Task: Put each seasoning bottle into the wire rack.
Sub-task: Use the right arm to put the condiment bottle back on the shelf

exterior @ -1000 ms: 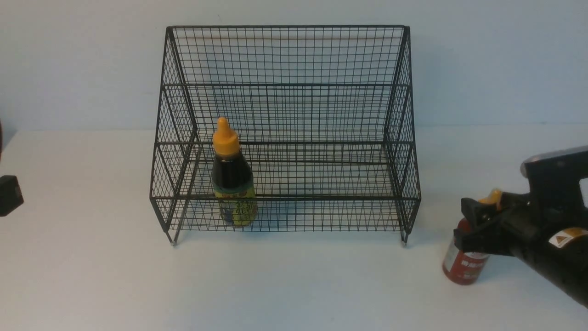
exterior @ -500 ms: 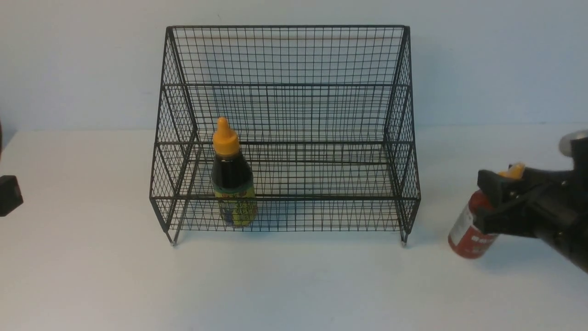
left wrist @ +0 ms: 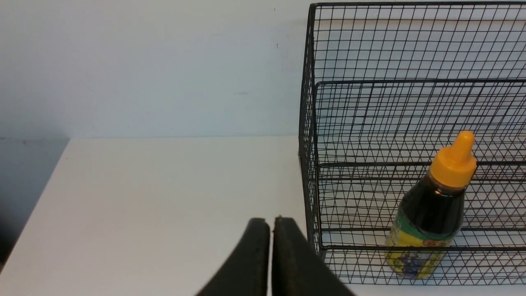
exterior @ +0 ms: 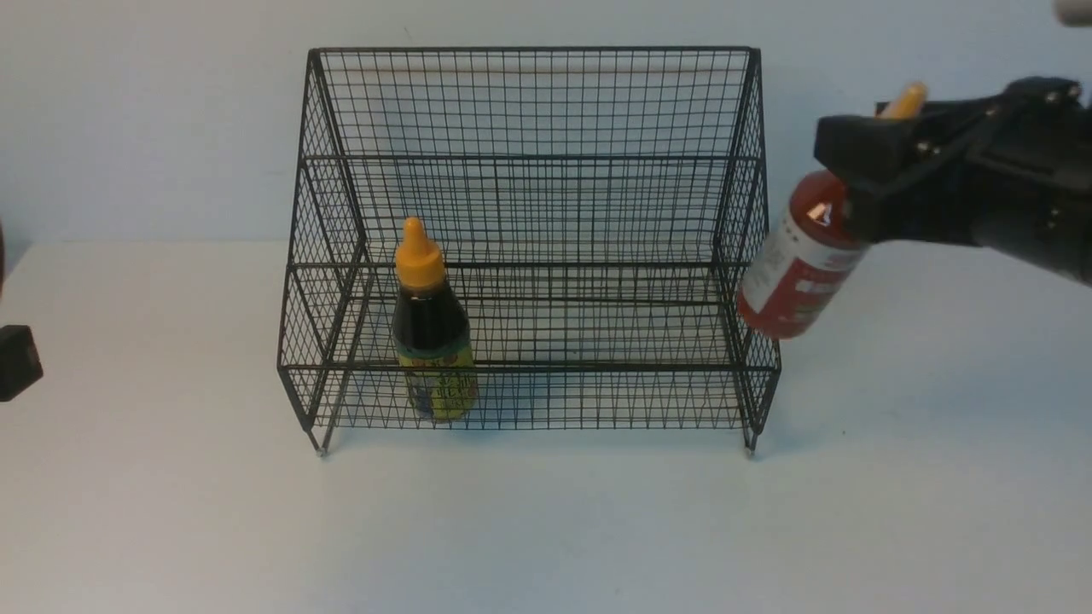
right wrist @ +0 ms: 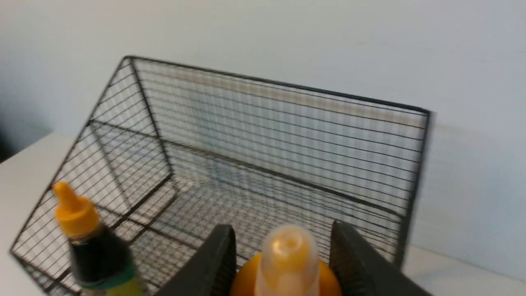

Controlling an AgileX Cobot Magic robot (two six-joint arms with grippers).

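The black wire rack (exterior: 529,102) stands mid-table. A dark-sauce seasoning bottle (exterior: 432,341) with an orange cap stands upright in the rack's lower tier, towards its left end. My right gripper (exterior: 853,183) is shut on the neck of the red-sauce seasoning bottle (exterior: 798,264). That bottle hangs tilted in the air just outside the rack's right side wall. In the right wrist view its orange cap (right wrist: 289,263) sits between the fingers (right wrist: 224,250), with the rack (right wrist: 287,86) beyond. My left gripper (left wrist: 271,224) is shut and empty, to the left of the rack (left wrist: 312,123).
The rack sits against a pale wall at the back of the white table (exterior: 546,529). The table's left edge (left wrist: 37,205) runs close to my left gripper (exterior: 17,362).
My right gripper has lifted the red-sauce bottle off the table at the right, carrying it up and left to the rack's right side. The left arm has not moved.
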